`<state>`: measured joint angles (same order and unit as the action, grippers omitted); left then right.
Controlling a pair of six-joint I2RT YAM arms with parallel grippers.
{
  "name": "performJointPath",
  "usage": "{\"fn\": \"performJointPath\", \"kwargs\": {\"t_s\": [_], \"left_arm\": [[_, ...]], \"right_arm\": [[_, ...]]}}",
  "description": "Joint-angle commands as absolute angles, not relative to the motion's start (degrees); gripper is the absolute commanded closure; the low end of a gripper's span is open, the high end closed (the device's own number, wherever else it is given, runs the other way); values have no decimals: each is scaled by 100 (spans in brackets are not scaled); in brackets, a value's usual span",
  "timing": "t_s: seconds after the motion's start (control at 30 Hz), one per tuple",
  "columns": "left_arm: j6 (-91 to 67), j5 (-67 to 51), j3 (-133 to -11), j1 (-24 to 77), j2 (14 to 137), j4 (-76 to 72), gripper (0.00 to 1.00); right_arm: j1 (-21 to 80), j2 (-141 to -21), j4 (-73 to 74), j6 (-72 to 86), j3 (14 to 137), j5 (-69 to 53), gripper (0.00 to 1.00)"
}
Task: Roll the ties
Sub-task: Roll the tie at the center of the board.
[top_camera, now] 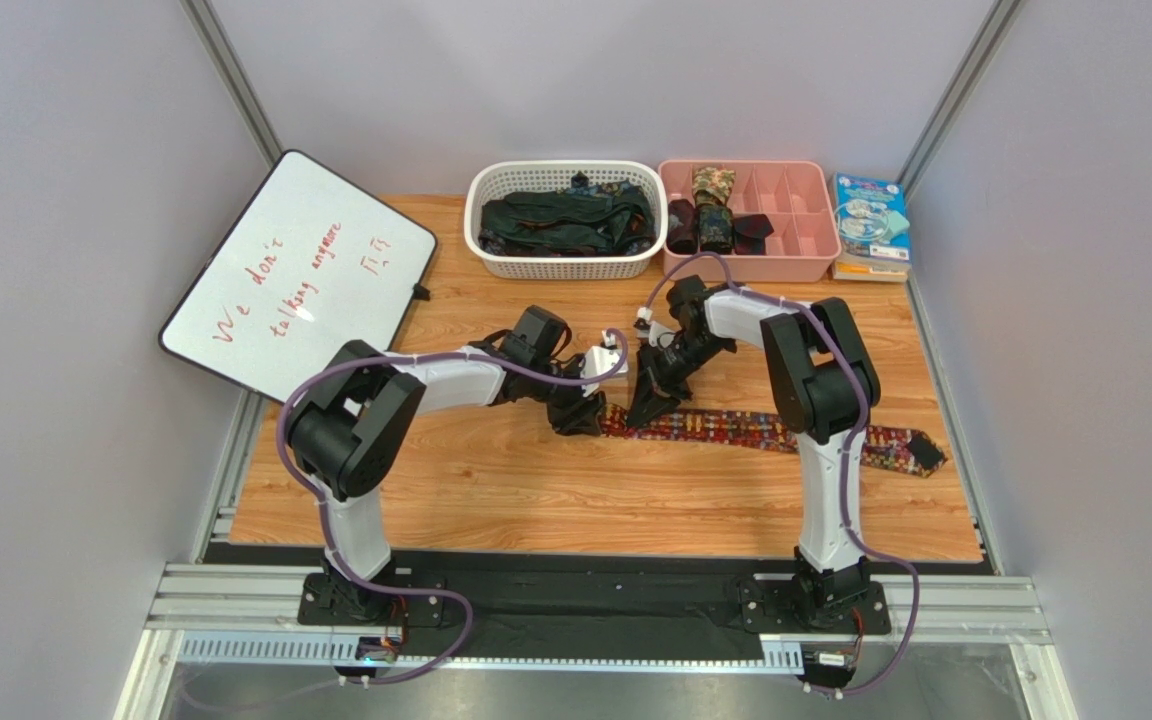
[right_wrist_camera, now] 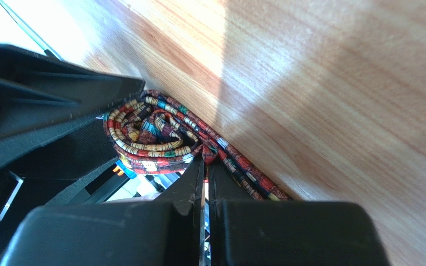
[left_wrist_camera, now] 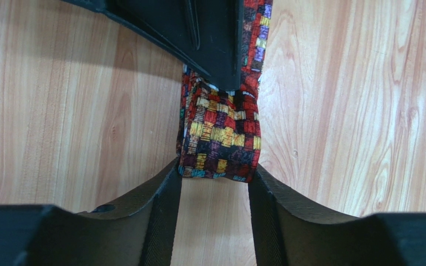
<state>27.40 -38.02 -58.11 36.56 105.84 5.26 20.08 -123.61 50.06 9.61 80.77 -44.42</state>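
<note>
The patterned red-orange-yellow tie (top_camera: pixel 778 432) lies flat across the table, its left end rolled into a small coil (left_wrist_camera: pixel 221 138). My left gripper (top_camera: pixel 585 413) straddles that coil from the left. Its fingertips (left_wrist_camera: pixel 175 169) press on the coil's two sides, and the rest of the jaws' gap (left_wrist_camera: pixel 214 176) is empty. My right gripper (top_camera: pixel 639 405) comes down onto the coil from behind, its jaws nearly closed, and pinches a fold of the tie at its tips (right_wrist_camera: pixel 205 160). The coil's spiral (right_wrist_camera: pixel 148 133) shows beside the left gripper's finger (right_wrist_camera: pixel 48 122).
A white basket (top_camera: pixel 564 267) of dark ties stands at the back centre. Beside it a pink divided tray (top_camera: pixel 793 168) holds a camouflage coil (top_camera: pixel 713 186) and dark coils (top_camera: pixel 683 228). A whiteboard (top_camera: pixel 297 278) leans at the back left. Books (top_camera: pixel 871 218) lie at the back right.
</note>
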Motion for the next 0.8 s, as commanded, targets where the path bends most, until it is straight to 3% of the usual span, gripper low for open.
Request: {"fn": "performJointPath", "kwargs": {"t_s": [0.0,0.27,0.37,0.5,0.77], "left_arm": [[3119,-4289,-5906,3726,10275,439,54],[3006,-4289,-6108,4139,10388,291,63],[2673,-4149,-6231,4227,10547,27,63],[2347,-4087,-6451,4263,10845,-184,55],[2329,-3938,-6478,4289,11258,-263,55]], "right_arm": [[2065,-12726,4869,633,8094,-3322,100],[2074,-12744,4869,615,8191,-3410,100],[2092,-12771,4852,615,8200,-3471,100],[2118,-12762,4834,615,8174,-3524,100],[2118,-12762,4790,606,8139,-3673,100]]}}
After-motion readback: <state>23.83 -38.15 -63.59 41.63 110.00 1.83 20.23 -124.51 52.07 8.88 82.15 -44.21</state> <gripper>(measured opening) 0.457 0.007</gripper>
